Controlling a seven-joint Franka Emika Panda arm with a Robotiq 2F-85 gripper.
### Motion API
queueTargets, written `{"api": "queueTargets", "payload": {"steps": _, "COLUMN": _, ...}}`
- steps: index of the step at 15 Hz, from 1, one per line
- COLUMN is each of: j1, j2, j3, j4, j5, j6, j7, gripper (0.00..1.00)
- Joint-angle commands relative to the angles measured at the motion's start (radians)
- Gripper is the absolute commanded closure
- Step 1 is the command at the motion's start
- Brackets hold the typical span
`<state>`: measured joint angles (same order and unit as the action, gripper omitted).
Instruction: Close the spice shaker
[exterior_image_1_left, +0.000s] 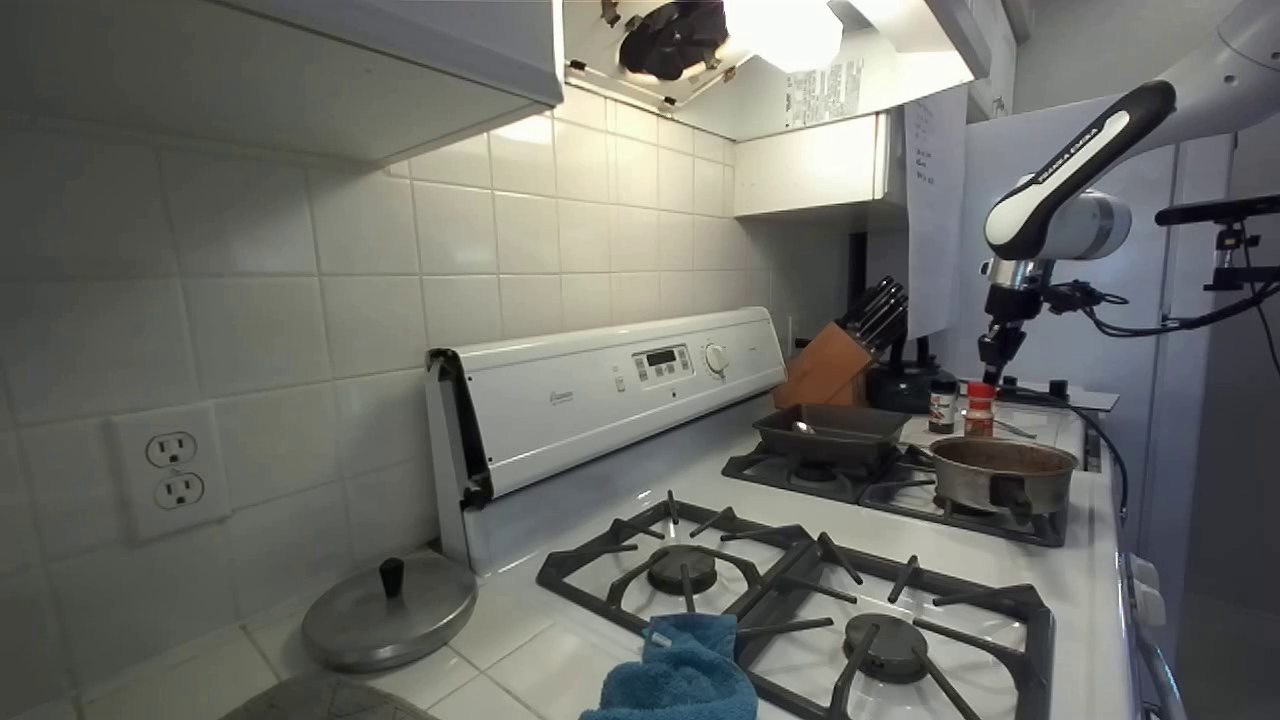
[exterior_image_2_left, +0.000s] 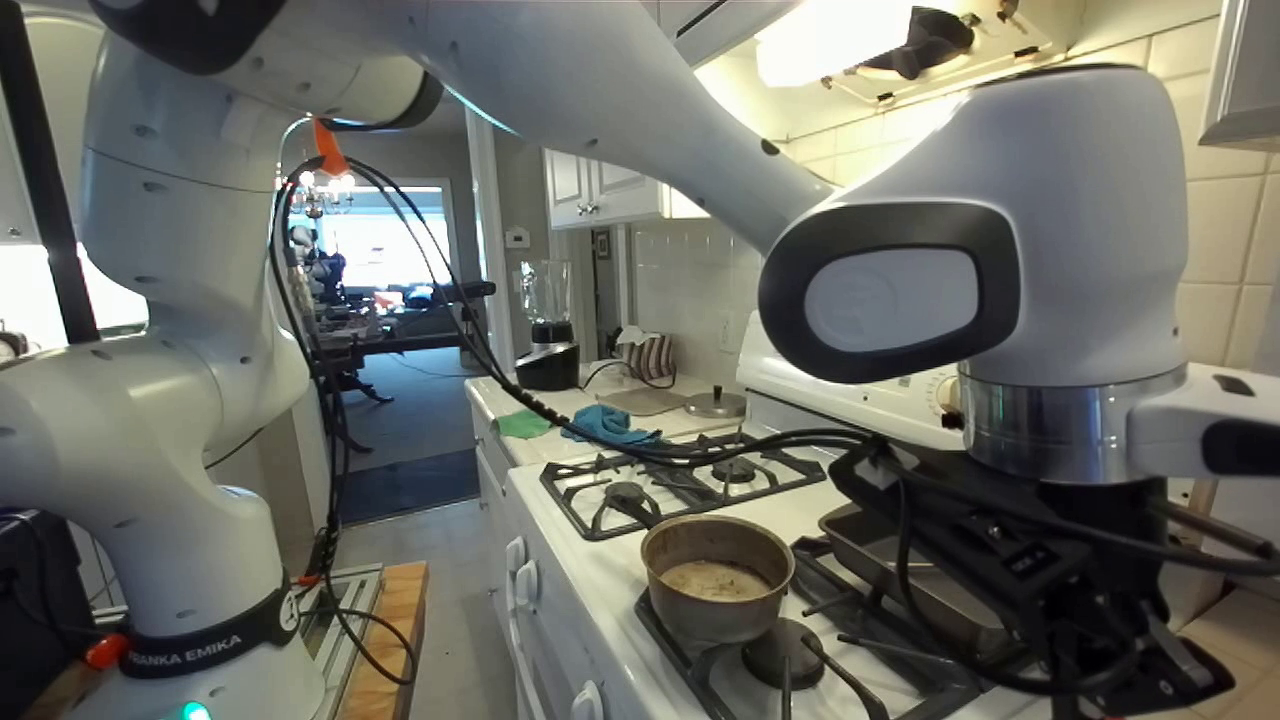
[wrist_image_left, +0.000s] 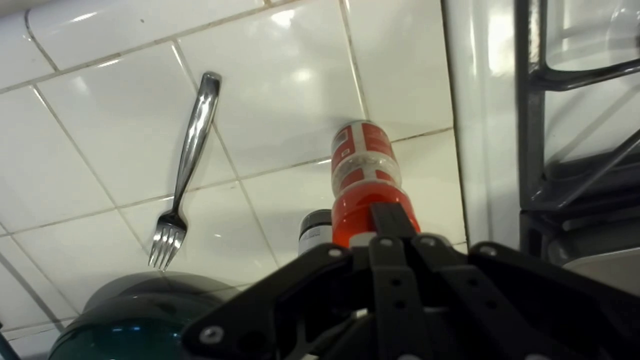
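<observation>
in an exterior view, looks along the stove (exterior_image_1_left: 870, 535) from near the blue towel (exterior_image_1_left: 680, 675), toward the distant arm (exterior_image_1_left: 1090, 225); in an exterior view, faces back over the saucepan (exterior_image_2_left: 715, 622) from close beside the arm; in both exterior views, takes in stove, saucepan and lid (exterior_image_1_left: 350, 620); in wrist view, faces down past the gripper (wrist_image_left: 397, 222), close over the spice shaker (wrist_image_left: 366, 165); shares that spice shaker (exterior_image_1_left: 979, 412) with an exterior view.

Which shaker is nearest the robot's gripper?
The slim red-topped shaker with red labels; the gripper is right by it. The black-topped white-labelled shaker stands farther off.
</observation>
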<state>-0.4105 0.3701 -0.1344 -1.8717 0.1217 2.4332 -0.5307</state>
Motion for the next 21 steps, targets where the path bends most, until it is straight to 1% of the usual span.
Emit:
{"api": "queueTargets", "payload": {"steps": 1, "j1": 0.012, "j2": 0.003, "j3": -0.009, "j4": 0.012, "j5": -0.03, "j6": -0.017, "j7": 0.012, "gripper": 1.0}}
{"api": "queueTargets", "payload": {"steps": 6, "j1": 0.03, "j2": -0.019, "j3": -0.019, "j4": -0.001, "j5": -0.072, "j6": -0.008, "j7": 0.025, "gripper": 1.0}}
{"api": "queueTargets", "payload": {"steps": 13, "j1": 0.042, "j2": -0.065, "j3": -0.021, "j4": -0.023, "j5": -0.089, "j6": -0.01, "j7": 0.029, "gripper": 1.0}}
{"api": "queueTargets", "payload": {"steps": 14, "j1": 0.046, "j2": -0.074, "j3": -0.023, "j4": -0.027, "j5": -0.093, "j6": -0.018, "j7": 0.033, "gripper": 0.95}}
{"api": "queueTargets", "payload": {"steps": 15, "j1": 0.048, "j2": -0.084, "j3": -0.023, "j4": -0.034, "j5": -0.094, "j6": -0.014, "j7": 0.032, "gripper": 0.73}}
{"api": "queueTargets", "payload": {"steps": 17, "j1": 0.055, "j2": -0.109, "j3": -0.024, "j4": -0.052, "j5": -0.097, "j6": -0.013, "j7": 0.038, "gripper": 0.69}}
{"api": "queueTargets", "payload": {"steps": 20, "j1": 0.062, "j2": -0.144, "j3": -0.026, "j4": -0.08, "j5": -0.092, "j6": -0.013, "j7": 0.047, "gripper": 0.5}}
{"api": "queueTargets", "payload": {"steps": 21, "j1": 0.066, "j2": -0.158, "j3": -0.028, "j4": -0.094, "j5": -0.093, "j6": -0.009, "j7": 0.054, "gripper": 0.42}}
